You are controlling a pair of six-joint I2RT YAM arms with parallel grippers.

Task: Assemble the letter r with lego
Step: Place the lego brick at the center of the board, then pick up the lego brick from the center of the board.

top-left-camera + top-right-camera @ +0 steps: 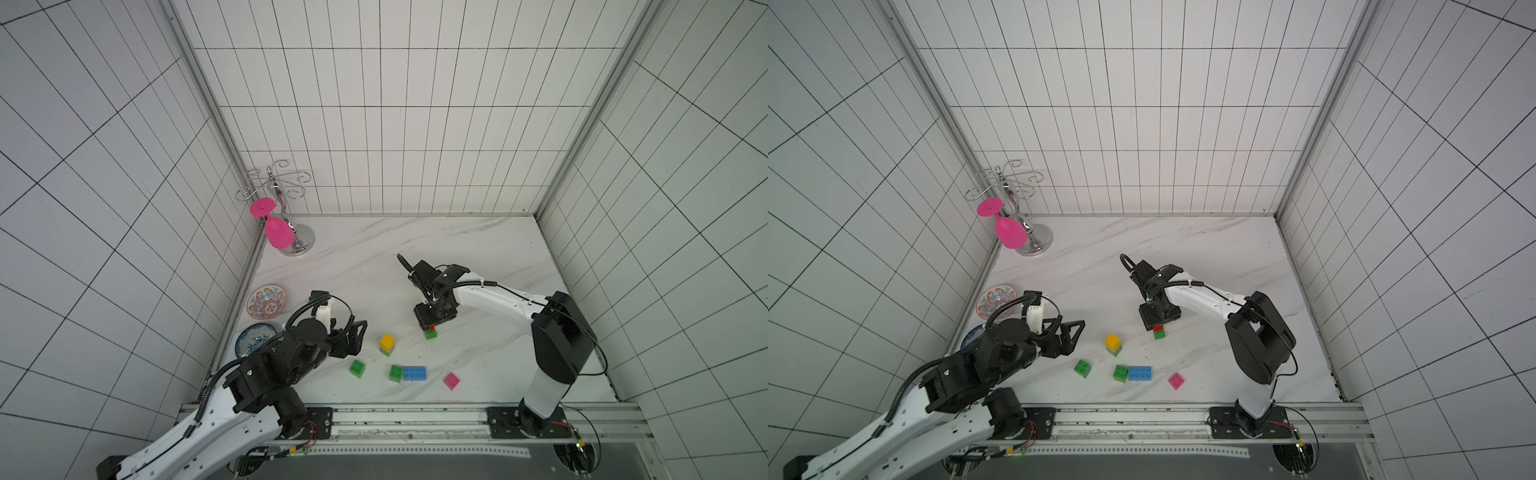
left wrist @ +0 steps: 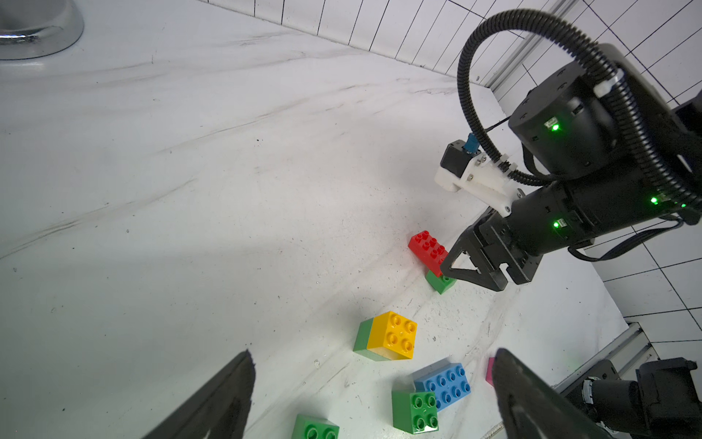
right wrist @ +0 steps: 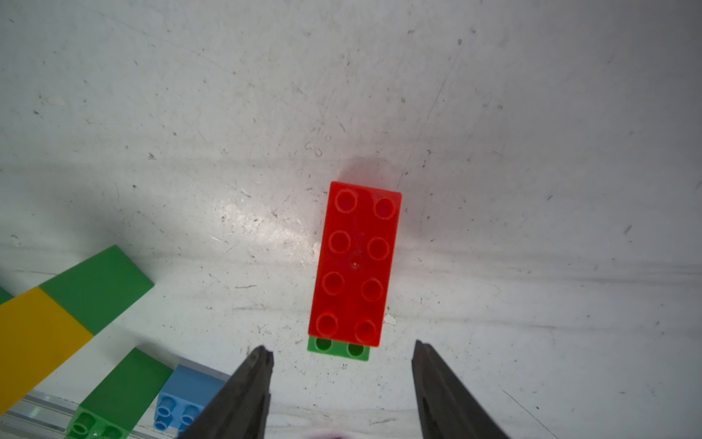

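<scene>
Front row on the bench (image 1: pixel 374 270): pink cube (image 1: pixel 451 380) alone on the right, blue brick (image 1: pixel 414 373) with a green cube (image 1: pixel 395 372) touching its left end, lone green cube (image 1: pixel 357 368) further left. Studs up.

Left end effector (image 1: pixel 356 340) hangs just left of that row, jaws wide, empty.

Next back: yellow cube (image 1: pixel 387 341) stacked on a green one, clear of everything else.

Then the active bit: red brick (image 3: pixel 355 264) sits on a green base cube (image 3: pixel 338 350) but covers only part of it. One row of green studs shows bare, and most of the red overhangs the bench on the far side. Right end effector (image 3: pixel 342 351) is above the near end, jaws apart, gripping nothing. Its tips flank the joint, close to it.

Far left: plates (image 1: pixel 267 301) by the wall, glass rack (image 1: pixel 301 243) in the corner. Not in play.

Risks, my read:
- Can't tell whether the red is pressed home. Half-seated plus that overhang means any knock levers it off or tips the base cube.
- Right tips are close to the red's near end, so sideways drift while lifting clear clips it.
- Pressing on the overhang instead of over the base flips the pair.
- Left arm reaching for the yellow stack could sweep the lone green cube. Glossy bricks likely slide easily here.
</scene>
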